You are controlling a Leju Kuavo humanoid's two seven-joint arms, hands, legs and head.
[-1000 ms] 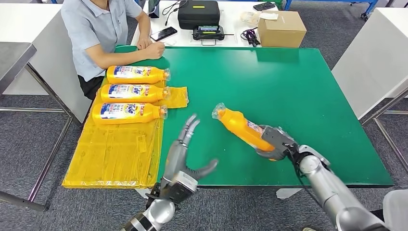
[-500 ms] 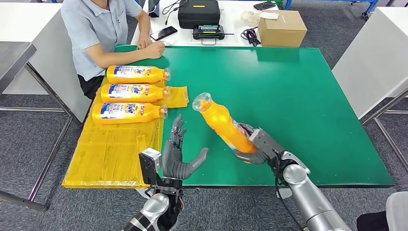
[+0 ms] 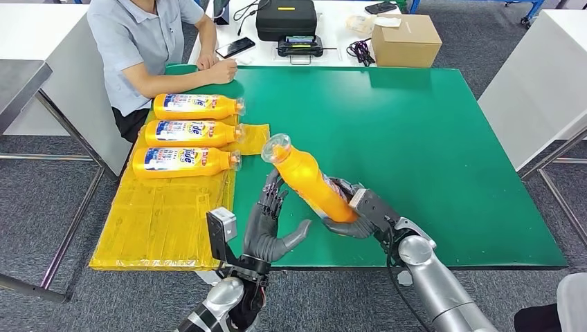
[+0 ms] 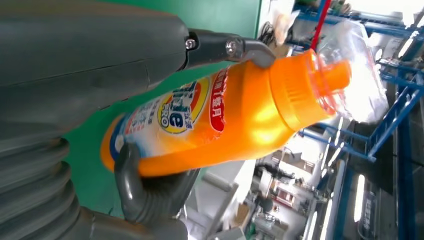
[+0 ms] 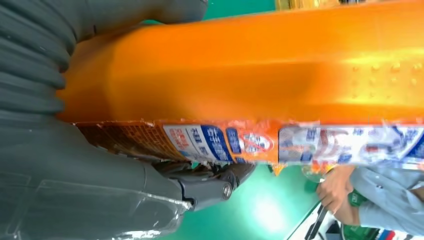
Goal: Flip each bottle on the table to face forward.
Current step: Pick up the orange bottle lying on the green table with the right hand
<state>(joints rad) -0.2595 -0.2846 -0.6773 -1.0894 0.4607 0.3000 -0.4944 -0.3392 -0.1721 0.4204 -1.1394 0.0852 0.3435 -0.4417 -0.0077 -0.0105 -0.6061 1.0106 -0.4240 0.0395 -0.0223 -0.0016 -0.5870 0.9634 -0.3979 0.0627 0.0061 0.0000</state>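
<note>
Item 1, orange bottle (image 3: 309, 182): one, lifted off the green bench (image 3: 415, 138) above its near edge, tilted with the capped neck up and toward the left, a clear plastic wrap over the cap. From my left wrist camera I read its front label facing that hand.

Item 2, right hand (image 3: 360, 211): fingers wrapped round the bottle's base end, gripping it; my right wrist camera shows the bottle body lying across the palm.

Item 3, left hand (image 3: 270, 221): raised at the bench's near edge, fingers spread and pointing up, thumb out to the side, just beside the bottle. I cannot tell whether it touches it.

Item 4, bottles lying on the yellow sheet (image 3: 166, 214): three (image 3: 197, 107) (image 3: 192, 133) (image 3: 183, 162), side by side, labels up, caps toward the bench centre.

Item 5, person (image 3: 145, 48): one, seated at the far left corner, a hand resting on the bench.

Item 6, cardboard box (image 3: 405, 41): one, on the white table beyond.
</note>
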